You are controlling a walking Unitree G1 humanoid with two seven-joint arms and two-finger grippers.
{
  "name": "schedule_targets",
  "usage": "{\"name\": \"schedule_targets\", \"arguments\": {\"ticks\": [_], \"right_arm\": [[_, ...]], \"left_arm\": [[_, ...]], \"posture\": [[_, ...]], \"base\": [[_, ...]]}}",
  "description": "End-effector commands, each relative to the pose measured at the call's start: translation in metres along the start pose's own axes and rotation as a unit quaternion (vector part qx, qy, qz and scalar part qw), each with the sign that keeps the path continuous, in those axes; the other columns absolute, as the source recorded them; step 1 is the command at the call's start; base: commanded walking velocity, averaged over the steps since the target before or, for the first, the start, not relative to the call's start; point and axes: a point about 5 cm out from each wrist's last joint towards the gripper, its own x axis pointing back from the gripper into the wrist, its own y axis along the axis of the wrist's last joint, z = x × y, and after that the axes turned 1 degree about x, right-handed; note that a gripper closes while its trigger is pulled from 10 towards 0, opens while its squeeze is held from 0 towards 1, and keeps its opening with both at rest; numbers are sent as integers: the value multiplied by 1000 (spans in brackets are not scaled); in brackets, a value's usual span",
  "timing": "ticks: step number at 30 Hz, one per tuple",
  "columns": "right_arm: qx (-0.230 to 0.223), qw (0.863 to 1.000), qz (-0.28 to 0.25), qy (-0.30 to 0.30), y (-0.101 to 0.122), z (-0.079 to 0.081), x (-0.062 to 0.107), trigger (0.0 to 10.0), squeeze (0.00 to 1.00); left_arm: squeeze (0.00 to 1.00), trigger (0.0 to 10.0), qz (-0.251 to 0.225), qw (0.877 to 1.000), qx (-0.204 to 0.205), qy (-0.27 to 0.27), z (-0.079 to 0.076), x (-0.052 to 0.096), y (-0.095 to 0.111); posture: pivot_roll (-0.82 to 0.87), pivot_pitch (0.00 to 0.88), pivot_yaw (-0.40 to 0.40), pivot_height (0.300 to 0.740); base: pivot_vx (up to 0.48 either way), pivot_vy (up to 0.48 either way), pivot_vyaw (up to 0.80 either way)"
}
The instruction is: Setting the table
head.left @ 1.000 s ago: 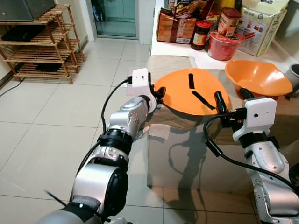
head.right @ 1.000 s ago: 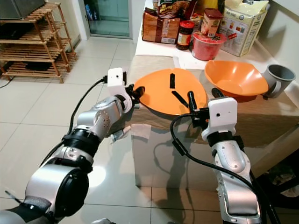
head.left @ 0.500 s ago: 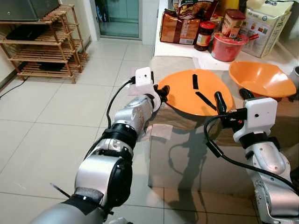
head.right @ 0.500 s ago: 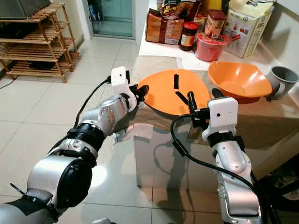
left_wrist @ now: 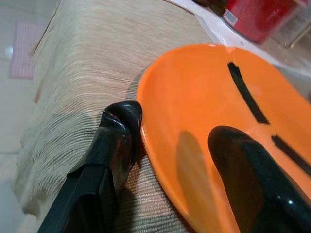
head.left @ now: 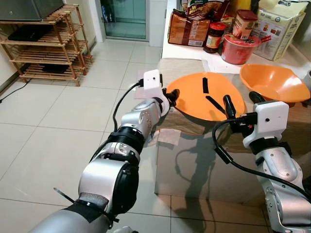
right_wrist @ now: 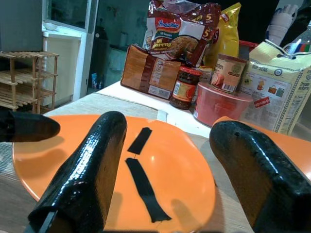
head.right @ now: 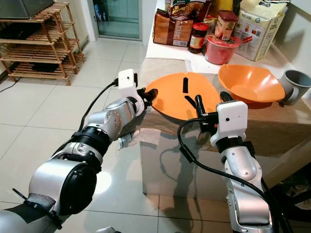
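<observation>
The left gripper (left_wrist: 160, 145) straddles the near rim of the orange plate (head.left: 194, 94) on the cloth-covered table (head.left: 175, 68), one finger under the edge and one above, not yet closed. The right gripper (head.left: 238, 104) waits open at the plate's other side. To lift cleanly, close firmly on the rim and keep the plate level, clear of the orange bowl (head.left: 274, 82)
</observation>
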Motion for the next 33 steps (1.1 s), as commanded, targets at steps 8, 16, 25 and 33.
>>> {"name": "schedule_targets", "arguments": {"ticks": [8, 16, 25, 33], "right_arm": [[-4, 1000, 9, -1, -1, -1, 3, 10000, 0], [-8, 1000, 12, -3, -2, -2, 4, 10000, 0], [-9, 1000, 15, -5, -3, -2, 5, 10000, 0], [-8, 1000, 17, -8, -4, -3, 6, 10000, 0]], "left_arm": [[1000, 10000, 51, 998, -33, -34, -10, -2, -25], [1000, 10000, 39, 994, 81, -61, -12, -1, -20], [1000, 10000, -43, 987, 127, -86, -14, 0, 10], [1000, 10000, -106, 981, 127, -105, -17, 3, 35]], "posture": [[-97, 0, 2, 740], [-97, 0, 4, 740], [-101, 0, 8, 740], [-103, 0, 10, 740]], "base": [[0, 0, 0], [0, 0, 0], [0, 0, 0], [0, 0, 0]]}}
